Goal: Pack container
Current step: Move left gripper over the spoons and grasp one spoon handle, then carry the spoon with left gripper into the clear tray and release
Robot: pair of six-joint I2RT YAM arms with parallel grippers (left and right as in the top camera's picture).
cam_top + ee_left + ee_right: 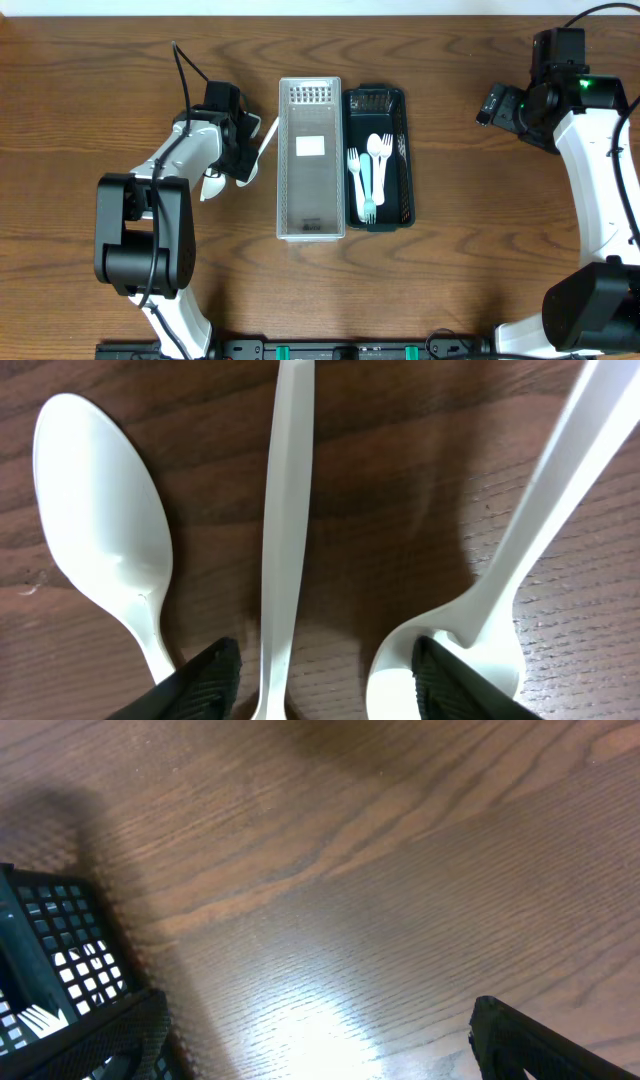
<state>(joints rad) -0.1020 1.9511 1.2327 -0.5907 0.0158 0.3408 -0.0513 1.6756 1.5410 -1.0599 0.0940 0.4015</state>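
Note:
A clear plastic container point(310, 225) stands mid-table with a dark mesh basket point(403, 150) touching its right side. The basket holds white and blue forks and a spoon point(368, 170). Loose white cutlery lies left of the container point(212, 186). My left gripper point(243, 150) is low over it and open. In the left wrist view the jaws point(325, 660) straddle a white handle point(287, 510), with one spoon point(100, 510) to the left and another spoon point(470, 650) under the right finger. My right gripper point(497, 103) is open and empty over bare table point(320, 1040).
The basket's corner point(50, 950) shows at the left of the right wrist view. The table is dark wood. Black rails run along the front edge point(330, 350).

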